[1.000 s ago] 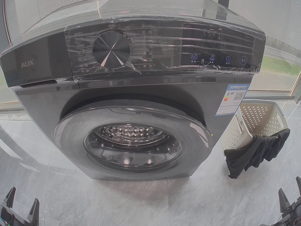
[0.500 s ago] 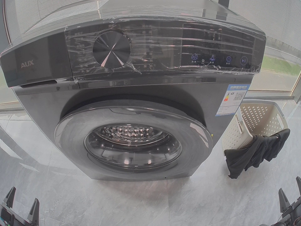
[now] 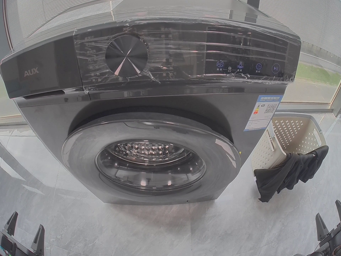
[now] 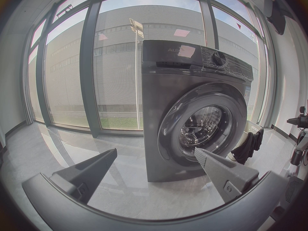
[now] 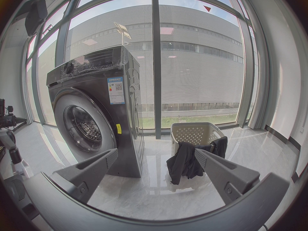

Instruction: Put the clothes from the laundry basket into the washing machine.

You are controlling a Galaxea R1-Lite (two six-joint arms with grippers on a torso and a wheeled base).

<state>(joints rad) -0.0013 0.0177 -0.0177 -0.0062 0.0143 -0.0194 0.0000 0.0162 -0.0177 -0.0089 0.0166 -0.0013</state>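
While the left gripper (image 4: 155,149) and right gripper (image 5: 156,150) gape empty, black clothes (image 3: 284,175) hang lengthwise down the basket (image 3: 302,132).

Washing machine (image 3: 227,104) body: dark grey, smooth, glossy, metal-look. Control panel (image 3: 184,54) sits under wrinkled clear plastic film. Door (image 3: 81,153): glossy ring with glass window. Drum (image 3: 151,150): shiny perforated metal. Label (image 3: 263,112): paper sticker. Laundry basket (image 3: 298,132): cream matt plastic, perforated. Clothes (image 3: 284,176): black matt cloth, limp. Floor (image 3: 177,228): polished light stone-look tile, reflective.
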